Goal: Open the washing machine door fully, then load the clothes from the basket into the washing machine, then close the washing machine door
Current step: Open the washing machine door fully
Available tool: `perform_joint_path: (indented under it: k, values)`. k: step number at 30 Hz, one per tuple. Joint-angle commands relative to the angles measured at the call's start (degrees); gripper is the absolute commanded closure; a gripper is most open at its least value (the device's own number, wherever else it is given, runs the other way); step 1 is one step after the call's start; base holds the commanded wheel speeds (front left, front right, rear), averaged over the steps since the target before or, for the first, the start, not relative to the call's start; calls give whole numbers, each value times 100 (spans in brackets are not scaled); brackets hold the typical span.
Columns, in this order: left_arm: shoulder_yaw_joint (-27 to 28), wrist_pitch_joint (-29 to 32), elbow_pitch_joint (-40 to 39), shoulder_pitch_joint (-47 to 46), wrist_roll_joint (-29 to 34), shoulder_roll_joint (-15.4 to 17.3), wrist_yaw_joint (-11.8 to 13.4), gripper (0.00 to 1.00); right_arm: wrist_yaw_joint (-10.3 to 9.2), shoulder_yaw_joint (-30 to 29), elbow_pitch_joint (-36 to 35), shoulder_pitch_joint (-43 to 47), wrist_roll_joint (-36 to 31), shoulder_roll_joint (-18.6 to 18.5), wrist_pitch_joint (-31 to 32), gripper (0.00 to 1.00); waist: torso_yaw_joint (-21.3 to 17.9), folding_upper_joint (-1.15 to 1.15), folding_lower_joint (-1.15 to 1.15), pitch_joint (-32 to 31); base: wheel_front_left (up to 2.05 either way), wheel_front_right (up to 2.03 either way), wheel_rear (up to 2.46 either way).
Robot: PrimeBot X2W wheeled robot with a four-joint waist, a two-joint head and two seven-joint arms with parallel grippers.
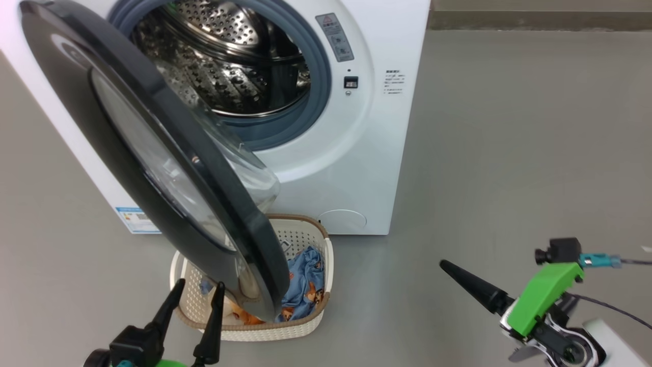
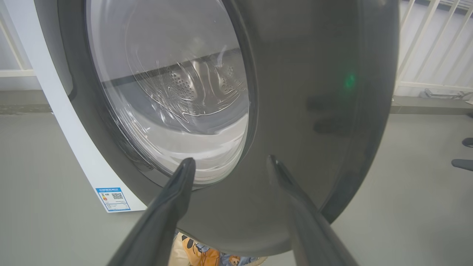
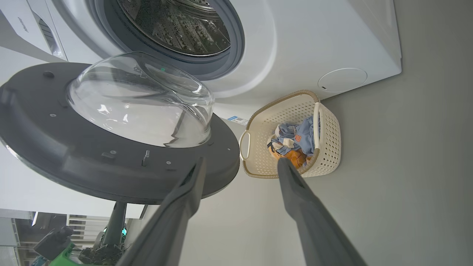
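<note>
The white washing machine stands with its black-rimmed washing machine door swung out, its lower edge over the basket. Bare steel shows in the drum. Blue bear-print clothes lie in the cream basket. My left gripper is open just in front of the door's outer face, holding nothing. My right gripper hangs over the floor to the right, open and empty. Its wrist view looks past the fingers at the door's glass bowl, the basket and the clothes.
Grey floor spreads to the right of the machine. A blue label sticker marks the machine's front corner. A white railing and dark objects sit beyond the door in the left wrist view.
</note>
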Motion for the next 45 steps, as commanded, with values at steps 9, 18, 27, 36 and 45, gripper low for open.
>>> perform_joint_path:
  k: [9,18,27,36,45]
  values:
    - [267,-37,-181,-4,-4,64,-15,0,10,173,49,220,-223,-367,-637,0,-150,-1,0,-1,0,0,0]
    - [307,-37,-176,-9,-2,49,-15,0,10,272,280,273,-475,-618,-1446,0,-189,-1,0,0,0,0,0]
    - [332,-37,-177,-30,-13,35,-15,0,10,669,655,134,-1251,-805,-2770,0,-207,-1,0,30,0,0,0]
    - [328,-37,-164,-54,-7,57,-15,0,10,698,983,-59,-1908,-800,-3331,0,-216,-1,0,69,0,0,0]
    - [315,-37,-154,-54,5,56,-15,0,10,-716,492,313,-3632,-382,-3340,0,-169,-1,0,72,0,0,0]
